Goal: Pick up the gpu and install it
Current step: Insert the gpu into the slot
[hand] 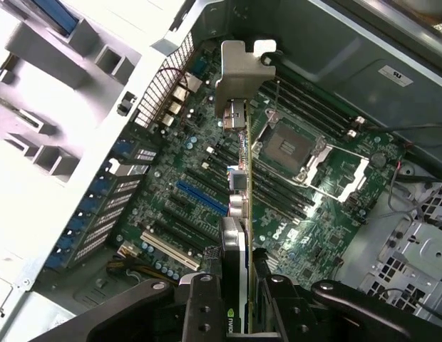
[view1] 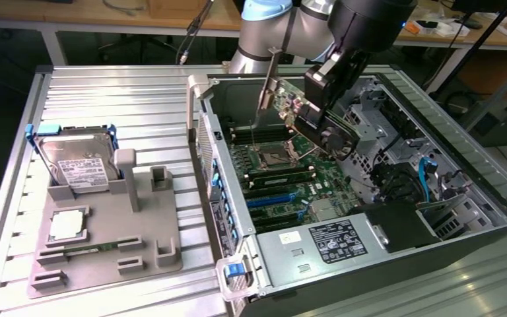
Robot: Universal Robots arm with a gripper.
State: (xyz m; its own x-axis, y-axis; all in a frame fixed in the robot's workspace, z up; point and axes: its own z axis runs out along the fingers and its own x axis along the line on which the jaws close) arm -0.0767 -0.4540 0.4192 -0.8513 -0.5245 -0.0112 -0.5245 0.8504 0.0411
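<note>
Left of frame: hard drive (view1: 82,165) sits in fixture (view1: 103,257).
Upper centre: gpu (view1: 284,99) hangs tilted over motherboard (view1: 324,175) in open case (view1: 236,89), clear of it.
Gripper (view1: 319,122): jaws pinch the card's middle.
Judgement: keep the card's edge parallel to blue slot (hand: 203,198), bracket (hand: 242,71) toward the rear wall.
Card: thin, dark, with a silver bracket.
</note>
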